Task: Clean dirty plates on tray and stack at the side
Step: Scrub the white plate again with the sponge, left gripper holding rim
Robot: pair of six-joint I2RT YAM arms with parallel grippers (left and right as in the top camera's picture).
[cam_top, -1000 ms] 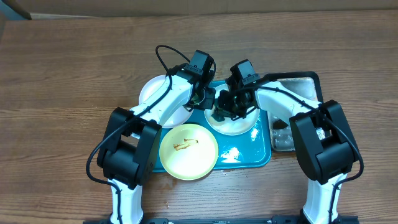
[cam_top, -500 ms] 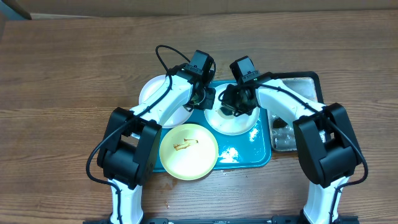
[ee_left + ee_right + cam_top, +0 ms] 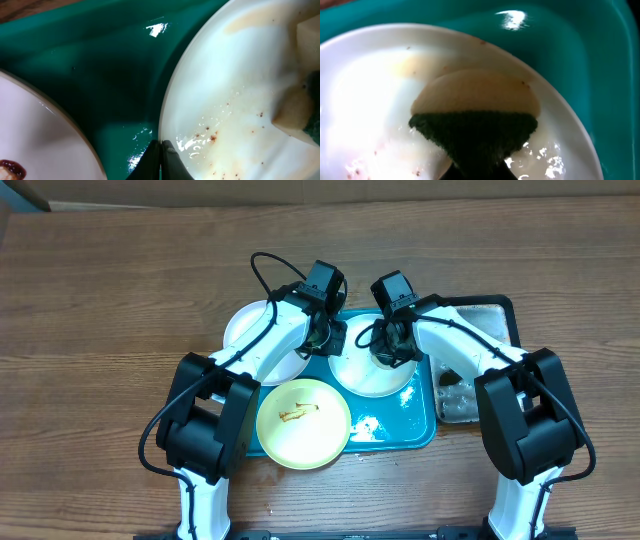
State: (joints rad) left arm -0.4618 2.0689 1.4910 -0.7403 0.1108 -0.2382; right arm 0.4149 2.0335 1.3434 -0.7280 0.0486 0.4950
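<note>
One white plate [image 3: 372,380] lies in the middle of the tray [image 3: 405,430], wet. Left fingers [image 3: 172,161] pinch its rim; right fingers [image 3: 452,176] clamp a sponge [image 3: 475,131] onto it. Judged stiff, slick, breakable: hold at the rim.

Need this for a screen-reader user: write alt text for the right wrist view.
Close-up from the right gripper, shut on a yellow sponge with a dark green scouring layer, held against a wet white plate. The plate sits in a teal tray, and faint brownish specks show near the plate's lower left.
</note>
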